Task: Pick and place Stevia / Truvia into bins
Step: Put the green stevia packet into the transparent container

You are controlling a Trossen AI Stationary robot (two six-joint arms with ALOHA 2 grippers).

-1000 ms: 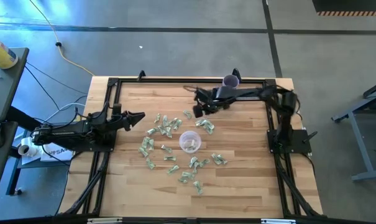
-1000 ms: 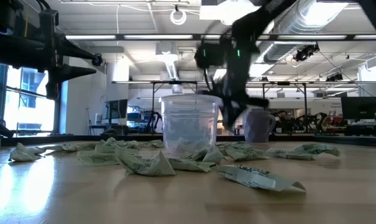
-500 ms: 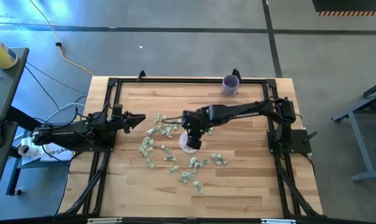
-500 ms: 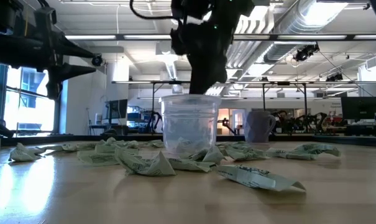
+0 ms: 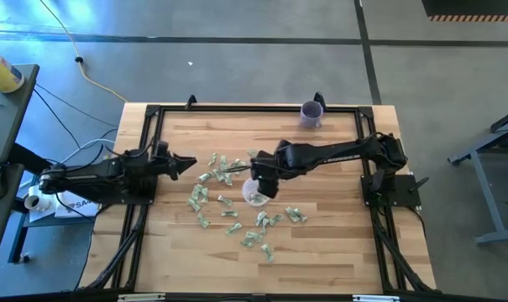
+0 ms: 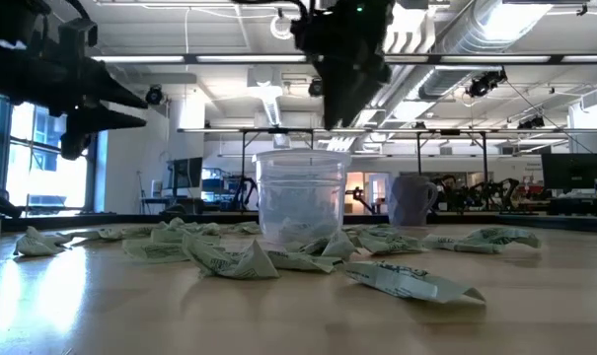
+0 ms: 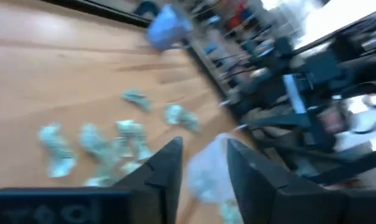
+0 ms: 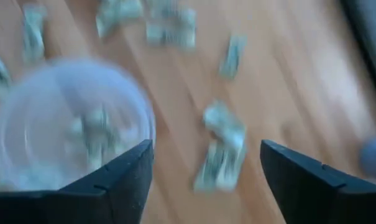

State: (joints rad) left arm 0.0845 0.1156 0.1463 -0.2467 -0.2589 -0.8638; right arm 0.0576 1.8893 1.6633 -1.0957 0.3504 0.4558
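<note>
Pale green Stevia packets (image 5: 224, 170) lie scattered flat on the wooden table around the clear cup (image 5: 255, 195), which stands upright mid-table. A few packets (image 8: 94, 134) lie inside the cup (image 6: 300, 202). My right gripper (image 5: 263, 174) hangs above the cup's far rim, and the right wrist view shows it (image 8: 206, 149) open with nothing between its fingers. At the table's left, my left gripper (image 5: 186, 162) points toward the packets. Its fingers (image 7: 203, 146) stand apart and hold nothing.
A purple cup (image 5: 311, 112) stands at the table's far edge, right of the middle. More packets (image 6: 229, 258) lie in front of the clear cup, toward the near edge. A black frame (image 5: 237, 107) runs round the table top.
My right gripper has come from beside the purple cup toward the near edge, reached down over the clear cup, then risen a little above it. My left gripper has dipped slightly.
</note>
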